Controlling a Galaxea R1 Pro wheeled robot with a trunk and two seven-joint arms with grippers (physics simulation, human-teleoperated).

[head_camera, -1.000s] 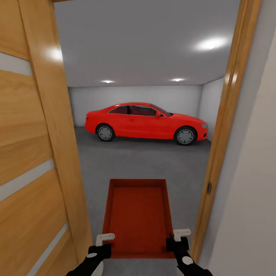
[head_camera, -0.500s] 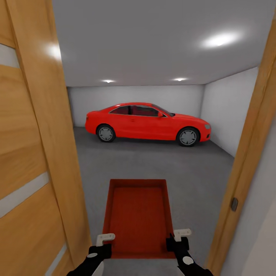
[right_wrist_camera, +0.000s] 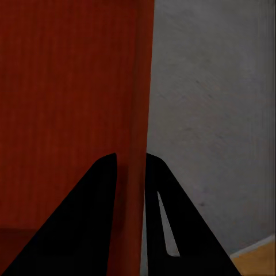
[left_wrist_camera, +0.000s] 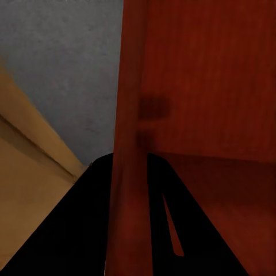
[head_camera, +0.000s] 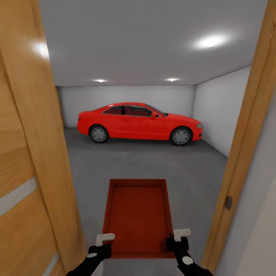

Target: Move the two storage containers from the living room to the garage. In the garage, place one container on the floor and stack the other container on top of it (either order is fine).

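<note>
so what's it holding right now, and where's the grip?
One storage container, carried by both arms. The left tool pinches the container's left side wall, and the right tool pinches its right side wall, both near the end closest to the robot.

The orange-red rectangular plastic bin [head_camera: 137, 214] looks matt, with a finely ribbed bottom. Grey concrete floor [head_camera: 153, 161] is rough and grainy. Light wood-grain door frame [head_camera: 245, 145] has a satin sheen; the red car [head_camera: 138, 122] is glossy.
</note>
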